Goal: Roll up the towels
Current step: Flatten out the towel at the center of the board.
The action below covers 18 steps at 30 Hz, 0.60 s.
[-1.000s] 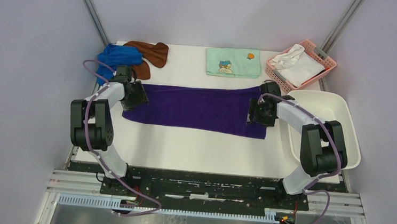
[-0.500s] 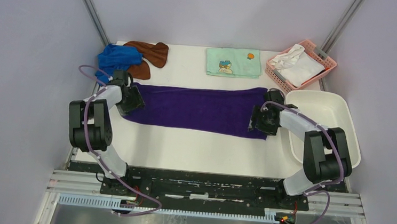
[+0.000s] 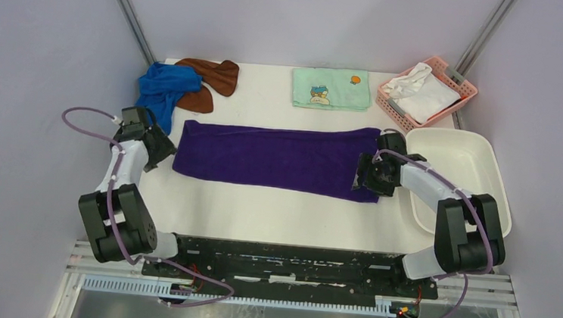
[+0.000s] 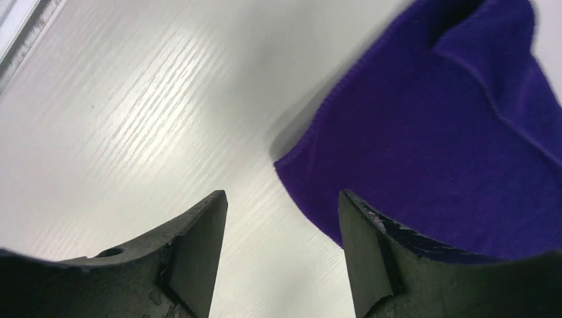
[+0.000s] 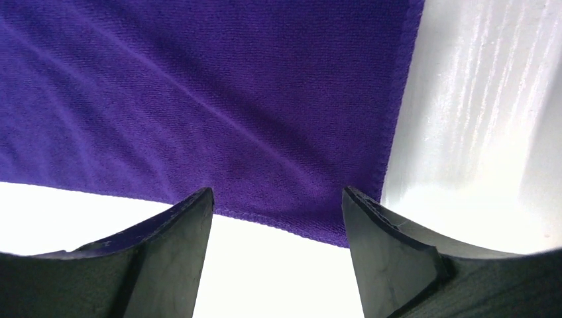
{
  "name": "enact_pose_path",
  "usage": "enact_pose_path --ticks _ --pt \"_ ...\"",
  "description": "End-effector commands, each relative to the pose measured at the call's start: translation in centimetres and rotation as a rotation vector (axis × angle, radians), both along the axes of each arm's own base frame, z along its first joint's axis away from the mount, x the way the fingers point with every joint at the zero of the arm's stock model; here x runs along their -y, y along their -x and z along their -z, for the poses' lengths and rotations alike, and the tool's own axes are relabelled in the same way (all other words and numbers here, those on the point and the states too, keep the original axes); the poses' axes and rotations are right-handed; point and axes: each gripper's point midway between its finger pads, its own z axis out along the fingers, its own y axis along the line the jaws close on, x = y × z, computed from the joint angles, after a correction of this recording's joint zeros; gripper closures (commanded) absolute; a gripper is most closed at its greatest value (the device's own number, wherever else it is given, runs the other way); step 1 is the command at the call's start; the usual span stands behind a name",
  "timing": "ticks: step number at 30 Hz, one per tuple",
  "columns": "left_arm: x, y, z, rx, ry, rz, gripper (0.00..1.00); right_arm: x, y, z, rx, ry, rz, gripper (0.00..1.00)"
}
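Purple towel point(image 3: 275, 158) lies flat on the surface point(image 3: 274, 212). Left gripper point(image 3: 156, 149) gapes wide beside it. Right gripper point(image 3: 367, 175) is wide over its corner, empty.

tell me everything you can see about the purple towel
The purple towel is a dark purple, soft-looking terry cloth with a stitched hem, spread flat as a long strip across the white table, unrolled and lightly creased. The open left gripper sits just clear of its left end; the open right gripper hangs over its right end, contact unclear.
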Motion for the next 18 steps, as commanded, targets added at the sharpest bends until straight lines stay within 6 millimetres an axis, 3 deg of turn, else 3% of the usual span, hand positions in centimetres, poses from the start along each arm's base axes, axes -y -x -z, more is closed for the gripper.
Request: enact_pose_path --ticks 1,4,18 --pt "0.0 0.8 2.4 -0.01 0.111 -0.072 0.35 -0.8 -0.8 -1.3 0.064 -0.044 -0.029 0.21" --pt "0.0 0.9 3.6 -0.023 0.132 -0.088 0.46 -0.8 -0.8 -1.6 0.077 -0.046 -0.032 0.21" --pt "1.2 -0.1 7.3 -0.061 0.233 -0.095 0.68 -0.7 -0.9 -1.9 0.099 -0.041 -0.035 0.22"
